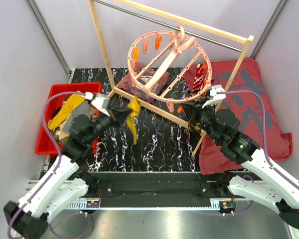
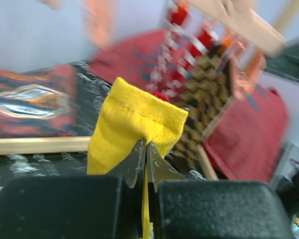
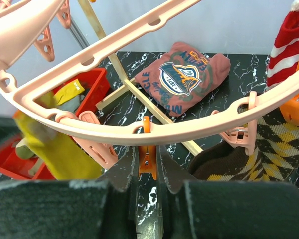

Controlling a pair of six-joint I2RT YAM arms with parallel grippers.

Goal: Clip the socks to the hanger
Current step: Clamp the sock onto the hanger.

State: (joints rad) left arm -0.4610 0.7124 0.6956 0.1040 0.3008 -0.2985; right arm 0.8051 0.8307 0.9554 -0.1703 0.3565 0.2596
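The left claw [image 1: 124,115] is pinching the mustard yellow sock [image 1: 134,118] at the hanger's [image 3: 189,130] eight o'clock. The right claw [image 3: 148,149] is pinching an orange clip [image 3: 147,163] at its six o'clock. The next move is likely feeding the sock into that clip.

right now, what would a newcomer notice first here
The salmon-pink ring hanger hanging from the wooden rack at centre back, a red-white striped sock clipped on its right. Left of it the left hand pinches a mustard yellow sock; the right hand grips an orange clip on the near rim.

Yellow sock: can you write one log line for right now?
left gripper: shut on yellow sock | right gripper: shut on orange clip
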